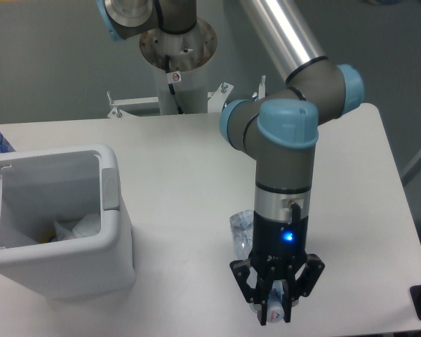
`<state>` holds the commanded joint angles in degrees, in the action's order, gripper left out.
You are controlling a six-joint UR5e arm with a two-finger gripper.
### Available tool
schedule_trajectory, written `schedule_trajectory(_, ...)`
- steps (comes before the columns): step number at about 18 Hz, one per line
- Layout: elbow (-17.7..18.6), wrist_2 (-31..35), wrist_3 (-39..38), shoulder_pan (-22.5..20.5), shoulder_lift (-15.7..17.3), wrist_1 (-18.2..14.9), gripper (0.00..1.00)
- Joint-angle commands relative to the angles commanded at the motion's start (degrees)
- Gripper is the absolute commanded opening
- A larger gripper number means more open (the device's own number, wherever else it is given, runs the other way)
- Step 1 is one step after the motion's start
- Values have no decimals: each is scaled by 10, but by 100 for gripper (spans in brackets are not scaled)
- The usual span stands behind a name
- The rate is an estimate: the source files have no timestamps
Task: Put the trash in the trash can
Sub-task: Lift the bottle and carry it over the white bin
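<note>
- Camera: the gripper (276, 314) points down near the table's (175, 161) front edge, fingers clenched around one end of the bottle (243, 235).
- The bottle's other end sticks out behind the wrist, at its left.
- The bin (56, 217) stands at the table's left, well apart from the gripper.
- The wrapper (78, 227) lies inside the bin.

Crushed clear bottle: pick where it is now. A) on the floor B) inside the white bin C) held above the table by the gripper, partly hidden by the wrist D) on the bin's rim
C: the crushed clear bottle is held above the table by the gripper, far from the trash can.
</note>
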<state>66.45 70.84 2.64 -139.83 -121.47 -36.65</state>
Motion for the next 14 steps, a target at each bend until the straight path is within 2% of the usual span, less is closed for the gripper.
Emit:
schedule_trajectory(8, -5, 10, -11, 15, 54, 0, 33)
schedule_trajectory(14, -6, 10, -25, 49, 102, 1, 33)
